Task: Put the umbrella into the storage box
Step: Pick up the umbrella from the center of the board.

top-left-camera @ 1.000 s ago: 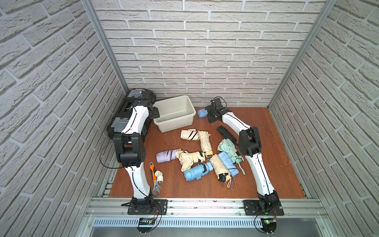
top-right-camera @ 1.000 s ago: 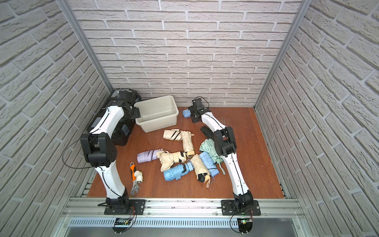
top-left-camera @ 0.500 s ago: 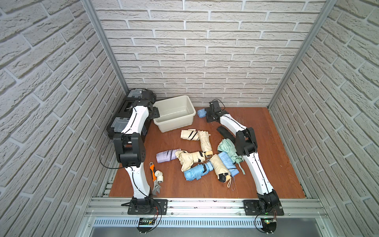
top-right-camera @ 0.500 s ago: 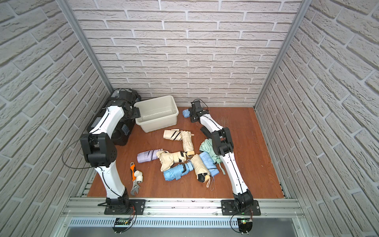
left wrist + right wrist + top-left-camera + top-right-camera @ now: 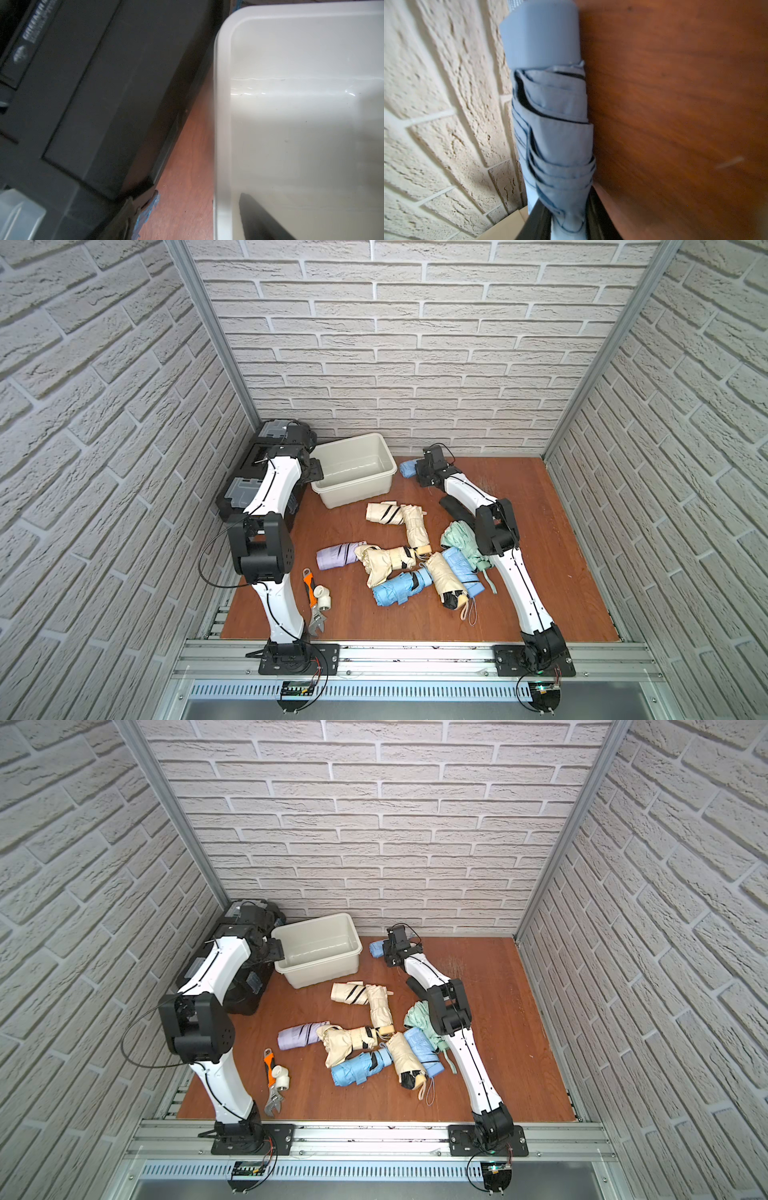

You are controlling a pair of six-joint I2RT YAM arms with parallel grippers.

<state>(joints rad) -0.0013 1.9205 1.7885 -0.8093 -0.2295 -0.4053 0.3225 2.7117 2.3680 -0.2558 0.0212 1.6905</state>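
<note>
Umbrella (image 5: 550, 128) lies pinched inside the right gripper (image 5: 565, 209), beside the wall (image 5: 446, 104).

I see the storage box (image 5: 222, 124) as smooth, glossy off-white plastic, with glints on its inner floor. The toolbox (image 5: 93, 93) beside it looks like matt black plastic. The blue umbrella (image 5: 556, 135) is soft, creased cloth, its end cap (image 5: 542, 35) smooth matt plastic. The tabletop (image 5: 675, 104) is reddish wood with a faint sheen; the wall (image 5: 436, 104) looks rough and brick-textured.
</note>
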